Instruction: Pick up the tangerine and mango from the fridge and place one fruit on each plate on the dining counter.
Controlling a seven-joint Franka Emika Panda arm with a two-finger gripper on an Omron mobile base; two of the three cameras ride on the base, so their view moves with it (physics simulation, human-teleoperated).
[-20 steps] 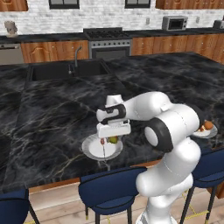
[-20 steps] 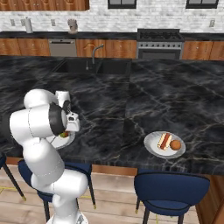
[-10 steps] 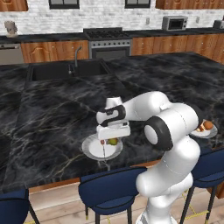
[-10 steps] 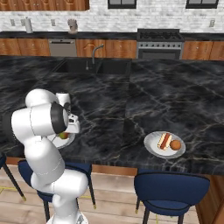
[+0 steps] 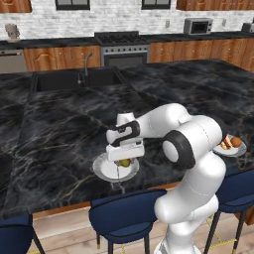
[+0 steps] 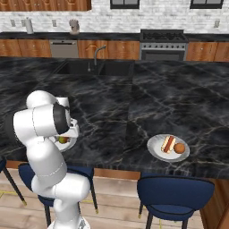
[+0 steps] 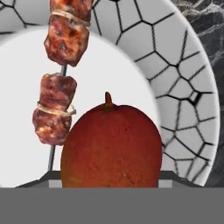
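Observation:
My gripper [image 5: 123, 158] is shut on the mango [image 5: 126, 162], a red and yellow-green oval fruit, right over a white plate [image 5: 101, 168] near the front edge of the dining counter [image 5: 59, 129]. In the hand view the mango [image 7: 109, 148] sits between my fingertips [image 7: 168, 177], with the patterned plate rim [image 7: 183, 87] behind it. I cannot tell whether the fruit touches the plate. From the right base view the mango [image 6: 63, 140] peeks out behind my arm. The tangerine [image 6: 179, 148] lies on the second plate [image 6: 156, 150], far right in the left base view [image 5: 236, 142]. The fridge is out of view.
A meat skewer [image 7: 59, 78] lies on the plate beside the mango. A hot dog [image 6: 168, 143] shares the other plate with the tangerine. Blue stools [image 5: 126, 216] line the counter's front edge. A sink [image 5: 74, 79] is set into the counter farther back.
My hand has sunk a little toward the plate with the mango still in its grip. The other plate and its food have not moved.

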